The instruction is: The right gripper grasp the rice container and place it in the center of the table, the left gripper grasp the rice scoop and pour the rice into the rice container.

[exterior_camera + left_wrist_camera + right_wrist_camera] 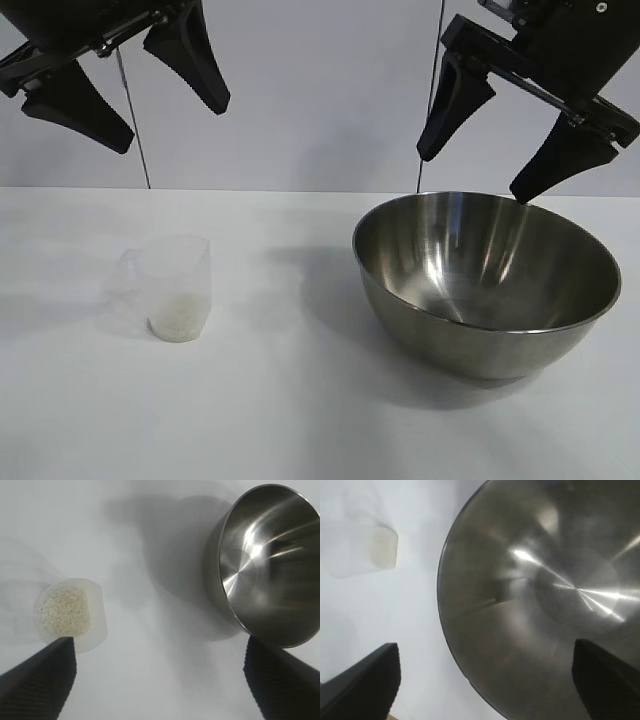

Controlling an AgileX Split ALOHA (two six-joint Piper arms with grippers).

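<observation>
The rice container point(486, 282), a big shiny steel bowl, stands on the white table point(300, 420) at the right; it also fills the right wrist view point(545, 600) and shows in the left wrist view point(270, 565). Its inside looks bare. My right gripper point(478, 172) hangs open just above its far rim, touching nothing. The rice scoop point(172, 288), a small clear cup, stands upright at the left with rice point(65, 611) in its bottom. High above it my left gripper point(174, 128) hangs open with nothing between its fingers.
Two thin seams run down the pale back wall. Bare white tabletop lies between the scoop and the bowl and along the front edge.
</observation>
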